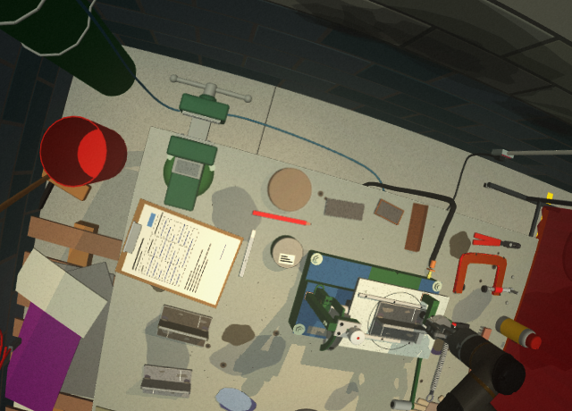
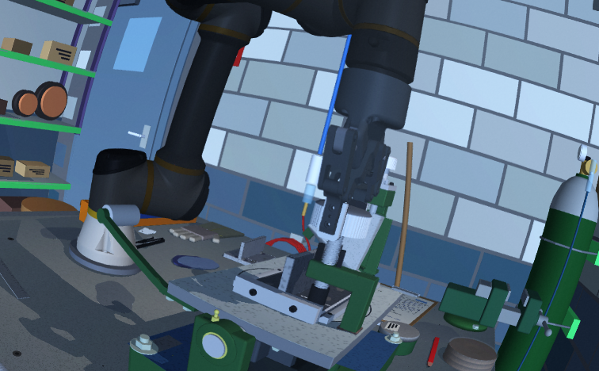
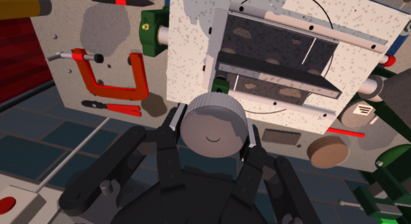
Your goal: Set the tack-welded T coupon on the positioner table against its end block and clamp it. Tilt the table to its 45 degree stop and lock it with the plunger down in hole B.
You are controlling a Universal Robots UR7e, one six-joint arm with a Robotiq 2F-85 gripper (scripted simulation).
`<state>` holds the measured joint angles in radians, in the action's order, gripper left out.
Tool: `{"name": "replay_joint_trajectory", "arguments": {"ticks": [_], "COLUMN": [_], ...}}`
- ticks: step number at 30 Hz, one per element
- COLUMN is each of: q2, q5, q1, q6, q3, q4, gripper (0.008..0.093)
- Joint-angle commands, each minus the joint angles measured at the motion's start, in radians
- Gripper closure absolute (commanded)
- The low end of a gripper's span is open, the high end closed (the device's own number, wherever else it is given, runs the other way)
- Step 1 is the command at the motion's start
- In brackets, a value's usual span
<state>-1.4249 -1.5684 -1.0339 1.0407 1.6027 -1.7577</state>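
Observation:
My gripper [image 3: 213, 128] hangs over the right end of the positioner table [image 1: 397, 321], closed around the ribbed grey clamp knob [image 3: 215, 125] on top of the green clamp frame [image 2: 350, 281]. The knob's threaded screw [image 2: 329, 258] runs down through the frame toward the dark T coupon [image 3: 273, 66], which lies on the speckled white table between two pale rails. In the second side camera the table [image 2: 283, 309] slopes gently, and the coupon's upright web [image 2: 295, 272] stands just left of the screw. A white pin with a red tip [image 1: 356, 337] sits at the table's near edge. The screw's foot shows below the frame's arm.
Behind the table lie a red pencil [image 1: 279, 218], a round wooden disc [image 1: 289, 189] and a green bench vice [image 1: 189, 169]. An orange C-clamp [image 1: 480, 272] and red pliers [image 1: 492, 241] lie to the right, and two spare coupons [image 1: 184, 326] lie to the left by the clipboard [image 1: 180, 252].

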Motion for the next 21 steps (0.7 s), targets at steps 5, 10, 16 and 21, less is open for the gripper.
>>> {"name": "replay_joint_trajectory", "arguments": {"ticks": [5,10,16,21], "q2": [-0.003,-0.003,-0.003,-0.003], "q5": [-0.002,-0.002,-0.002,-0.002], "q1": [0.000,0.000,0.000,0.000], "q6": [0.029,0.042,0.044,0.044], "q3": [0.001,0.001,0.001,0.001], "q4": [0.009,0.009,0.009,0.009], "gripper": [0.0934,0.0934,0.0934,0.0934]}}
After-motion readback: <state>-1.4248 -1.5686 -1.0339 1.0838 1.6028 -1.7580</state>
